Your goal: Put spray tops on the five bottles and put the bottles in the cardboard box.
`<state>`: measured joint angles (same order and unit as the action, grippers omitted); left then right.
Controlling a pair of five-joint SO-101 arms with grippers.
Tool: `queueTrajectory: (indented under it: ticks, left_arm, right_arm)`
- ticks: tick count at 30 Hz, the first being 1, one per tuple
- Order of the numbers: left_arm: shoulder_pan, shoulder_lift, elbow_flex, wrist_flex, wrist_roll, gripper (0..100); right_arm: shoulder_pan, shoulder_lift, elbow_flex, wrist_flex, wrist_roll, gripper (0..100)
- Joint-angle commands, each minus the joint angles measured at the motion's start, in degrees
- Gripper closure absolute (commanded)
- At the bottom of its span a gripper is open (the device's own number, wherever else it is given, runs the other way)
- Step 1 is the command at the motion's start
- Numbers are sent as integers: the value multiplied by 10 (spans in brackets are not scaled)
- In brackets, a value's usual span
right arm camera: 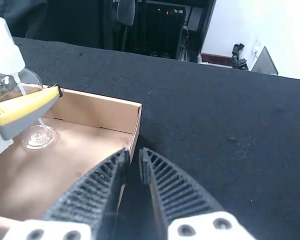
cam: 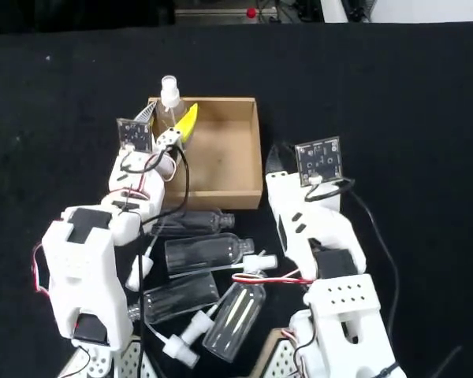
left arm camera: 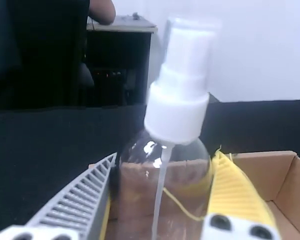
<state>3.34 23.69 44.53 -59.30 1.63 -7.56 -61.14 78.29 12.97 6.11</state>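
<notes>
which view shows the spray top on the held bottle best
Left wrist view: the spray top on the bottle is close and whole. High view shows it small; right wrist view, farther off.

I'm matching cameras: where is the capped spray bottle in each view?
High view: spray bottle at the cardboard box's far left corner.
Left wrist view: gripped by the left end effector, box beyond.
Right wrist view: in the box, behind the yellow finger.
Shared landmark: the box.
</notes>
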Motion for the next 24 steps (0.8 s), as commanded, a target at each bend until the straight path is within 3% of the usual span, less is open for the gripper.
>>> queueTrajectory:
  ticks: [1, 11, 22, 24]
  left_arm:
    - [-7, -58, -29, 13, 4, 733]
    - [-8, -92, -19, 15, 0, 733]
    - [-7, -160, 3, 69, -1, 733]
    - [-7, -185, 2, 120, -1, 733]
  right_arm:
    - [9, 7, -3, -18, 3, 966]
    - [9, 7, -3, -18, 3, 966]
    - [9, 7, -3, -18, 3, 966]
    - [9, 7, -3, -18, 3, 966]
